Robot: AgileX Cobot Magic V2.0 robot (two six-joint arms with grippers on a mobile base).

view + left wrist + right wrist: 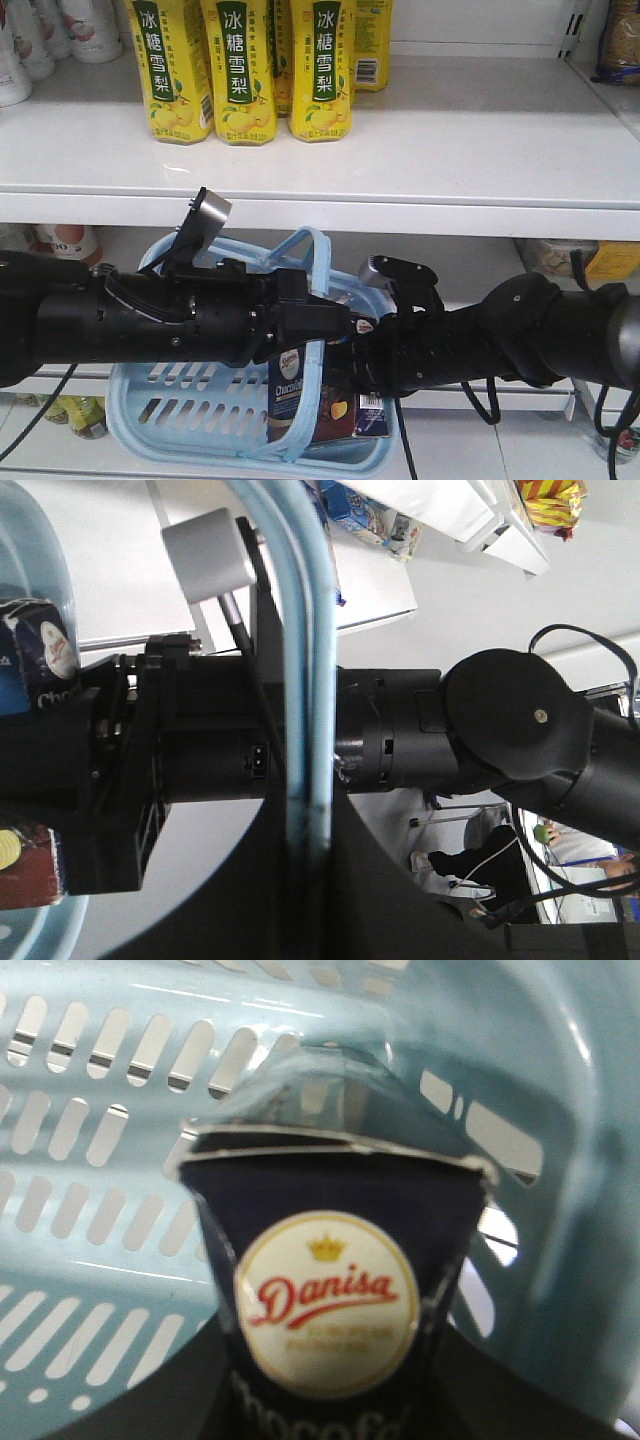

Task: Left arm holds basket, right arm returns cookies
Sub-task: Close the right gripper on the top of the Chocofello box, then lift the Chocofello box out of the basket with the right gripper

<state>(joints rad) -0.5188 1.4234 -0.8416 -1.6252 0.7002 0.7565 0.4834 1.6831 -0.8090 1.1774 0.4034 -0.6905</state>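
– Below the white shelf [450,150] with the yellow-labelled drink bottles [240,70], what do you see?

– The light blue basket [180,400], in front of the lower shelf level. Two black arms meet above it. The left arm [120,320] comes in from the left, with its silver-grey tab [210,210] sticking up. The right arm [520,330] comes in from the right.

– How does the left gripper stand?

– In the left wrist view the left gripper [305,870] is closed around a thin loop handle [300,660] of the basket. The handle rises straight out of it and crosses in front of the right arm.

– Is the basket hanging or standing?

– I cannot tell. Its bottom lies low in the front view, near the white surface beneath, but whether they touch is not clear.

– And the cookies?

– The cookies [297,385] stand upright inside the basket, right of its middle in the front view. It is a dark navy-and-brown carton with white lettering.

– Does the right gripper have them?

– Yes. The right gripper [330,1415] is clamped on the carton, with its dark fingers [170,1410] on either side, low in the right wrist view. The round red-white logo faces that camera, and the basket's slotted wall is close behind the carton's top. In the left wrist view the same gripper covers the carton's middle, with navy showing above it and brown below.
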